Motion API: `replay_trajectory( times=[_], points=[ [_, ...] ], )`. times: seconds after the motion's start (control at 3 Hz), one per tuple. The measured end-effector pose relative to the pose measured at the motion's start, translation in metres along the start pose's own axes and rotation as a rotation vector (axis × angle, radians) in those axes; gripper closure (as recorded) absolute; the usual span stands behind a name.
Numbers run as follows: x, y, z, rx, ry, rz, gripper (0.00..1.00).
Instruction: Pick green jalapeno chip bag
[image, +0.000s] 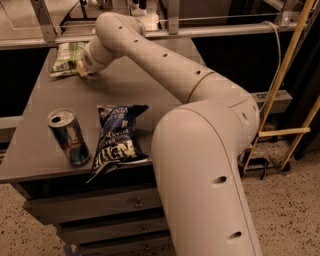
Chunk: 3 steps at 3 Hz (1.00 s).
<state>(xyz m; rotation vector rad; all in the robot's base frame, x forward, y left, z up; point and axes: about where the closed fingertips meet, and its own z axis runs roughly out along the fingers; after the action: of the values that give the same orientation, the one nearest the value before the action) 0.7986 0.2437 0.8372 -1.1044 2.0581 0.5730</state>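
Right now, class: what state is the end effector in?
End effector: at the green jalapeno chip bag; open or closed cannot be told.

A grey table (150, 85) with drawers (100, 205) stands on speckled floor (290, 215), a yellow frame (289, 60) at right.

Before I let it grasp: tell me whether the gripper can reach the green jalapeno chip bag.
Probably yes. The gripper sits right beside the green jalapeno chip bag at the far corner of the table, nothing between them; the can and blue chip bag lie nearer the front.
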Motion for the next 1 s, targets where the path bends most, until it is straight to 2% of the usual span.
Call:
replay_trajectory(
  times=[1.0],
  points=[
    [-0.0002, 0.0001, -0.0001, 0.000, 0.000, -0.001, 1.00]
  ],
)
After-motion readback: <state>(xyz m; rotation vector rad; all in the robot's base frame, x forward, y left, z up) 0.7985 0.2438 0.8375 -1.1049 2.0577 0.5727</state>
